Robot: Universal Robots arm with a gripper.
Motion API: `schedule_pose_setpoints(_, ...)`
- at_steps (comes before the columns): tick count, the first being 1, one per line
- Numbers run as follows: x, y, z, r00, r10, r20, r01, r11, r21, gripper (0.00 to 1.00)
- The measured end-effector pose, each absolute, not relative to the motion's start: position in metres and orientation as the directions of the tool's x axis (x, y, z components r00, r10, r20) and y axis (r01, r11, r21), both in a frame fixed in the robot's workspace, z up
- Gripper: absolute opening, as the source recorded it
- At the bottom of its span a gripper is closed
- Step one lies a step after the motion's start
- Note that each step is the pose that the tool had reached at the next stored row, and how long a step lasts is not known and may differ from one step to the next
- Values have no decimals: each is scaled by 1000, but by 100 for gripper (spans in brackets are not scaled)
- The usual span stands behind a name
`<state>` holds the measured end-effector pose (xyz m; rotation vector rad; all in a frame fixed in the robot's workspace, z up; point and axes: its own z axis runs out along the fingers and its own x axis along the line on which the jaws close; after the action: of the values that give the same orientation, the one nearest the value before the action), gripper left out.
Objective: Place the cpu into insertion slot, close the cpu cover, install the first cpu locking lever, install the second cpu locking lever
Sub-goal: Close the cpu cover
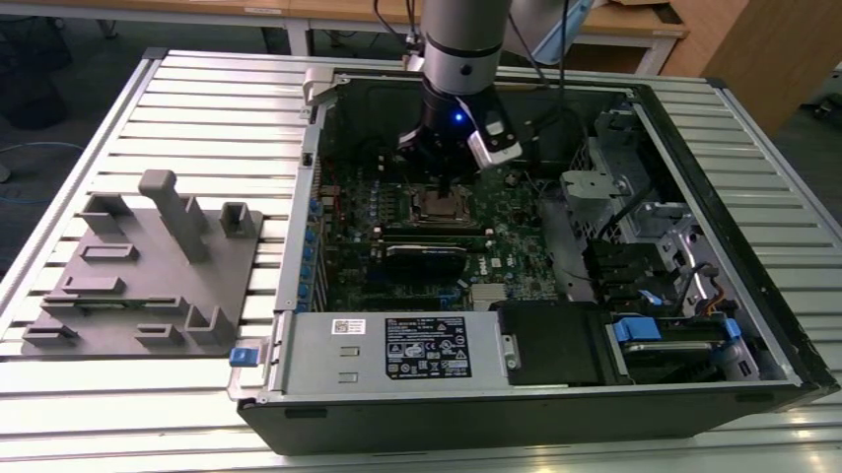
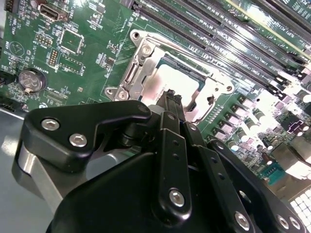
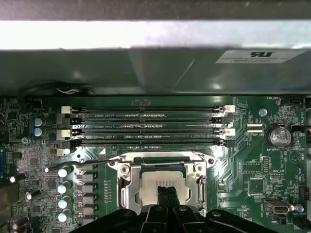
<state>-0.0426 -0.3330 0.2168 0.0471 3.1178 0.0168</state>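
Open computer case (image 1: 526,424) flat on a slatted metal table (image 1: 197,108), green motherboard (image 1: 514,222) exposed inside. Arm (image 1: 460,49) down from above into the case, dark gripper (image 1: 437,177) low over the board, just above the insertion slot (image 1: 441,205), blue light (image 1: 456,118) lit at the wrist. Along the case's near edge, a silver box (image 1: 329,360) with a black-and-white label. On the exterior view's left, apart from the case, a grey fixture block (image 1: 145,286) with upright posts.

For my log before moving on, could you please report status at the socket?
Gripper fingers shut, tips over cpu. Flat square silvery cpu seated in metal-rimmed insertion slot; thin silvery cpu cover frame looks down around it. Nothing blocking.
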Motion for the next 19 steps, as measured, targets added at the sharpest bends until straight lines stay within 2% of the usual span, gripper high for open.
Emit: schedule_pose_setpoints(19, -59, -333, 215, -999, 30, -31, 30, 999, 11, 10)
